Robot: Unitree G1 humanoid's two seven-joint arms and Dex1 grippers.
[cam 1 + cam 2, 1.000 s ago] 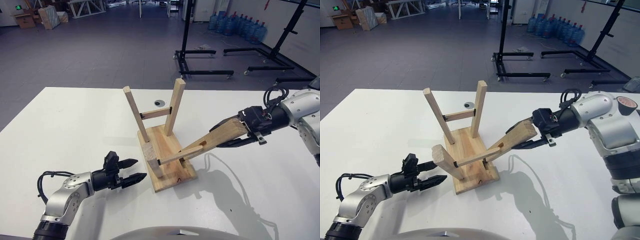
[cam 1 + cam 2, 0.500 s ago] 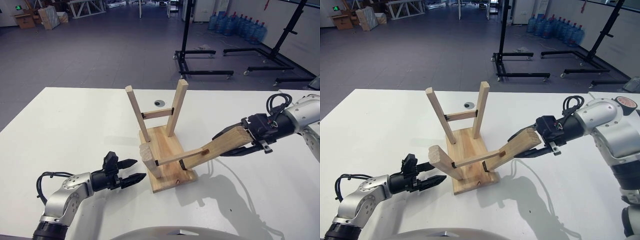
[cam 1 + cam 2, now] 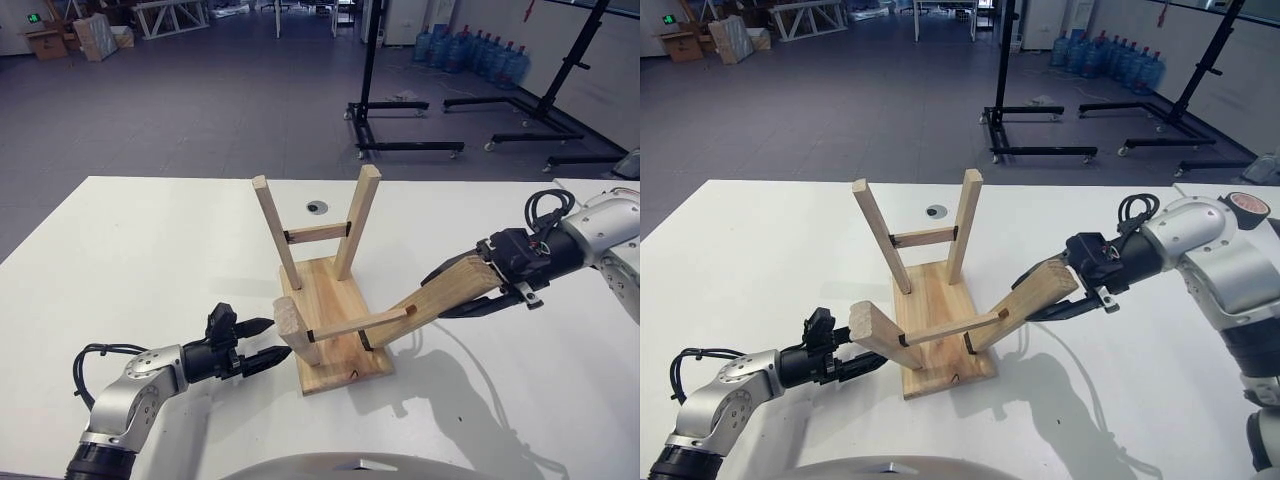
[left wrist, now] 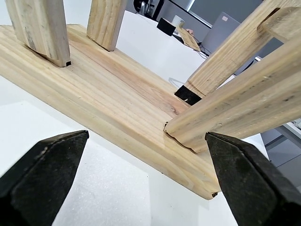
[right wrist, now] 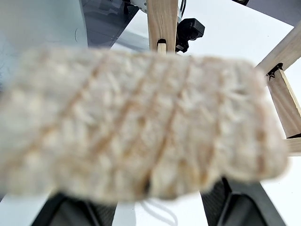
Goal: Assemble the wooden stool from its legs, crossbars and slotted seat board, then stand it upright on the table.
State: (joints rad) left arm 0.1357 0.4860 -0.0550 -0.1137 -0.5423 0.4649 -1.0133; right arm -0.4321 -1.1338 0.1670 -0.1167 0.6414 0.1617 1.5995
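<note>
The slotted seat board lies flat on the white table. Two legs stand upright in its far slots, joined by a crossbar. A second leg pair leans over its near end. My right gripper is shut on the top of the slanted leg, whose foot rests on the board. A thin crossbar links it to the short near leg. My left gripper sits open on the table just left of that near leg, with the board's edge just beyond its fingertips, untouched. The held leg's end grain shows close up.
A small round grommet is set into the table behind the stool. Bare tabletop spreads left, front and right of the board. Black wheeled stands and blue water jugs are on the floor beyond the far edge.
My right gripper has swung the leaning leg pair lower and leftward, bringing the near leg closer to the left gripper. The seat board has shifted slightly. The left arm has stayed put.
</note>
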